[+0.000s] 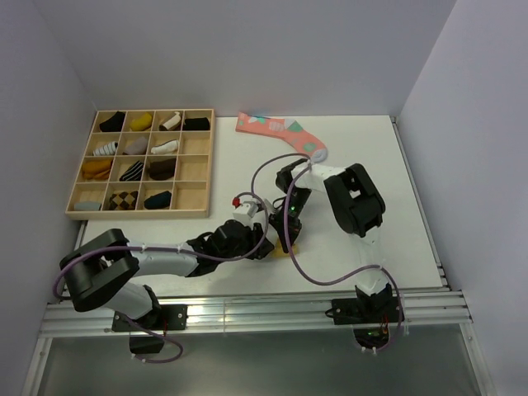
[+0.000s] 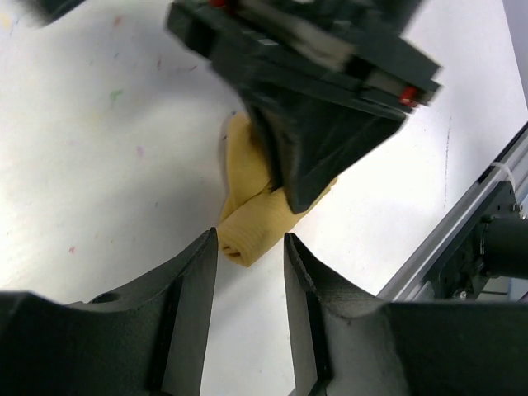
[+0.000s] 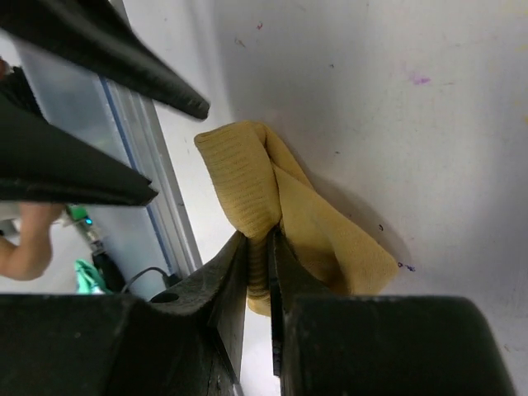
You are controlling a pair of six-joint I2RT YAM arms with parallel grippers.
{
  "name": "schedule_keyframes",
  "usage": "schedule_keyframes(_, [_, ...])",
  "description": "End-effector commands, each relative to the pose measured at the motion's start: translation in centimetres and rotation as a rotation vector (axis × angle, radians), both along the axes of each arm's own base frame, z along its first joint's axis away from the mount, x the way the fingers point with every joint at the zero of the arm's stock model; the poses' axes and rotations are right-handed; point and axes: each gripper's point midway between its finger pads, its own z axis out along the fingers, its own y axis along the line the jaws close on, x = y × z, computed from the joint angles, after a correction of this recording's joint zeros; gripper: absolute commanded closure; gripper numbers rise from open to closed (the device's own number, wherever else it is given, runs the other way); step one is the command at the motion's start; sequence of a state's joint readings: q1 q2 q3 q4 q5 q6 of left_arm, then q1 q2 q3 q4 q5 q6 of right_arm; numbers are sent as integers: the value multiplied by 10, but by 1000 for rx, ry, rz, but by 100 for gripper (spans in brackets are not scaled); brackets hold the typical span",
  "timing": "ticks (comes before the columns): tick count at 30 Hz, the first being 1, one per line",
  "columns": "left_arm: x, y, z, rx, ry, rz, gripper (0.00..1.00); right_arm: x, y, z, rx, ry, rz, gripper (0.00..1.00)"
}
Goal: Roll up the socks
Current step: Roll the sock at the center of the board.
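Observation:
A mustard-tan sock [image 3: 276, 194] lies bunched near the table's front edge, one end coiled into a small roll [image 2: 246, 231]. My right gripper [image 3: 257, 241] is shut on a fold of it, coming down from above [image 2: 309, 169]. My left gripper [image 2: 250, 241] is open, its tips level with the rolled end, which lies in the gap close to the left finger. In the top view only a sliver of the sock [image 1: 284, 252] shows under the two grippers, left [image 1: 262, 246] and right [image 1: 285, 238]. Another loose sock, the long pink one, is in view at the back of the table.
A long pink sock with teal and white patches [image 1: 280, 132] lies at the back of the table. A wooden compartment tray [image 1: 207, 165] at the back left holds several rolled socks. The aluminium rail [image 2: 462, 239] runs along the table's front edge, close to the sock.

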State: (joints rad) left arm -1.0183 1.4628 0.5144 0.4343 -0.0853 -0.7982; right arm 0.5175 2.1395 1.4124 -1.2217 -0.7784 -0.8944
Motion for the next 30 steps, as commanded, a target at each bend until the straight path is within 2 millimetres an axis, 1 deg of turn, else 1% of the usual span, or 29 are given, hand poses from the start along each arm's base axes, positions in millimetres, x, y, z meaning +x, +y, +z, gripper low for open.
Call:
schedule_keyframes(1, [7,-10,18,-9,-161,-64,57,16,-14,-22,-78,-50,30,91])
schedule_keyframes(4, [3,-19,17,-8,-197,-132,56,17,-15,-27,-97,-34,29,91])
schedule_keyframes(8, [4,-28,9,12,-209,-177,54,17,-16,-31,-111,-28,29,91])
schedule_keyframes(11, [5,-32,0,41,-206,-199,55,17,-16,-30,-112,-22,29,91])
schedule_keyframes(14, [5,-35,-2,34,-208,-206,54,18,-17,-30,-118,-21,25,91])
schedule_keyframes(16, [1,-38,-2,17,-198,-228,54,19,-17,-31,-123,-26,24,91])
schedule_keyframes(18, [1,-40,1,4,-202,-227,54,20,-16,-31,-124,-24,21,91])
schedule_keyframes(19, [2,-38,1,4,-205,-216,54,19,-16,-31,-124,-21,21,91])
schedule_keyframes(21, [3,-37,9,-13,-220,-208,54,20,-16,-31,-124,-23,21,91])
schedule_keyframes(22, [9,-33,10,1,-240,-177,53,20,-16,-31,-125,-23,19,91])
schedule_keyframes(23, [10,-33,15,-2,-250,-177,53,19,-17,-32,-125,-21,21,91])
schedule_keyframes(24, [9,-33,14,10,-252,-183,53,19,-17,-32,-129,-21,20,91])
schedule_keyframes(25, [12,-36,19,13,-266,-189,53,19,-17,-33,-130,-22,21,91])
schedule_keyframes(30, [14,-45,17,40,-273,-229,52,19,-18,-33,-137,-20,18,91])
